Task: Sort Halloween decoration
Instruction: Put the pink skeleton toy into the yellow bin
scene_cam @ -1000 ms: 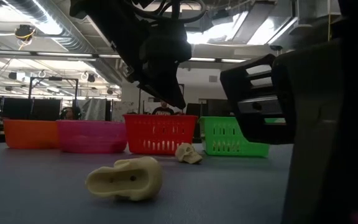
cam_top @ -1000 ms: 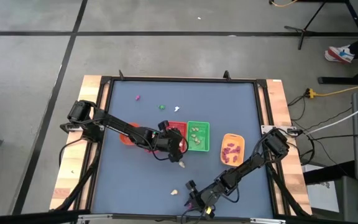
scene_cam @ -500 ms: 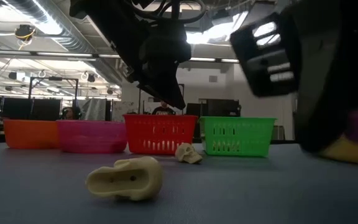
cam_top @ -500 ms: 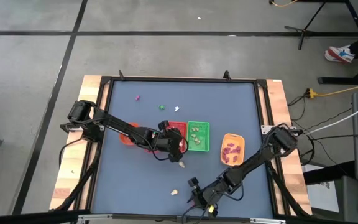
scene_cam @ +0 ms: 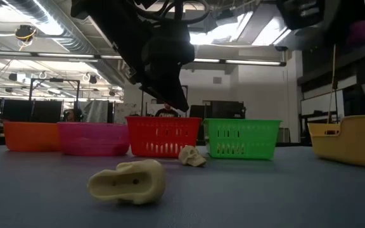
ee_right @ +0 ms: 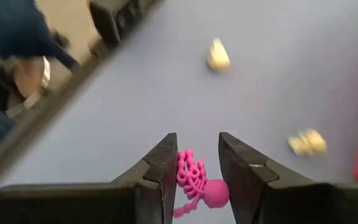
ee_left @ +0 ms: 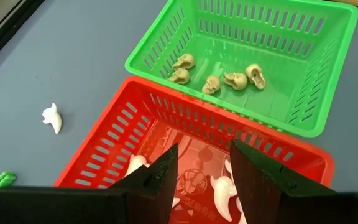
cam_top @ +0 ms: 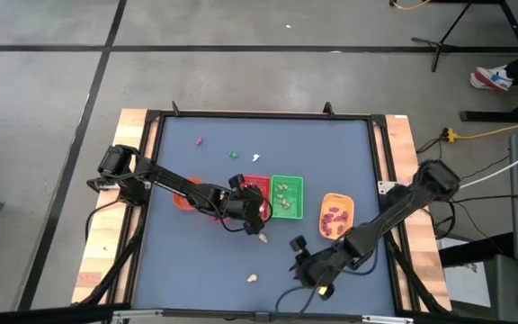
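Right hand (ee_right: 194, 171): we see it clamped on a magenta spider trinket (ee_right: 197, 184), lifted clear of the counter (cam_top: 196, 261), at about 5 o'clock, presumably for carrying to a tray.
Left hand (ee_left: 204, 168): fingers apart, nothing between them; poised over the red basket (ee_left: 114, 146), at centre, where white trinkets (ee_left: 219, 193) lie.
Green basket (ee_left: 328, 81): holds cream skulls (ee_left: 235, 79), suggesting sorting by colour.
Orange tray (cam_top: 337, 216): at 3 o'clock, holds magenta pieces; we judge it the spider's destination.
Unsorted: two cream skulls (cam_top: 253, 279) at 6 o'clock; pink, green and white pieces (cam_top: 234, 155) at 11 o'clock.
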`<action>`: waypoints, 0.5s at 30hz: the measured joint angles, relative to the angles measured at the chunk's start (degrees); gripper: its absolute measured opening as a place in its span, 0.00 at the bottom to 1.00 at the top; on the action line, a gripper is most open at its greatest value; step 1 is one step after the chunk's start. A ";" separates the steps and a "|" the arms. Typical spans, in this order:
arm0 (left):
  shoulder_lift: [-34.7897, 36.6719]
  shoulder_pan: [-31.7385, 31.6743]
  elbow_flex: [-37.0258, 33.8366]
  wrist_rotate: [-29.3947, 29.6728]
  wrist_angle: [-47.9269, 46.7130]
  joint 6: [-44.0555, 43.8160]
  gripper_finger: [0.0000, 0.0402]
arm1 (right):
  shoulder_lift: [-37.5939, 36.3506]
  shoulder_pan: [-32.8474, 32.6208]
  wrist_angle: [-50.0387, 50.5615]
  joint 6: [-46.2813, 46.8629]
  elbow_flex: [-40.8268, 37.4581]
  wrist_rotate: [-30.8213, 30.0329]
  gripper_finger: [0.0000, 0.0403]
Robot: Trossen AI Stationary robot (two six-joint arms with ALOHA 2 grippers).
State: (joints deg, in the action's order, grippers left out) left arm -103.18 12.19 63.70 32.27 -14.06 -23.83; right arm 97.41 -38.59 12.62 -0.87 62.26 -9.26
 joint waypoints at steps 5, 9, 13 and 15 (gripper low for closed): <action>0.00 -0.02 0.00 0.00 -0.01 -0.01 0.33 | -6.52 0.00 15.13 0.43 0.00 -5.10 0.27; 0.00 -0.02 0.00 0.00 -0.03 -0.02 0.33 | -10.95 0.00 26.30 0.70 0.02 -9.56 0.27; 0.00 0.00 0.00 0.00 -0.02 -0.01 0.33 | -13.73 0.00 35.46 0.77 0.02 -13.58 0.27; 0.00 0.00 0.00 0.00 -0.01 0.00 0.33 | -14.46 0.00 39.67 0.78 0.02 -14.31 0.27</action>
State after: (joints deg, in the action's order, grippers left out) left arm -103.18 12.18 63.70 32.27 -14.06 -23.83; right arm 82.95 -38.59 52.29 -0.09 62.28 -23.57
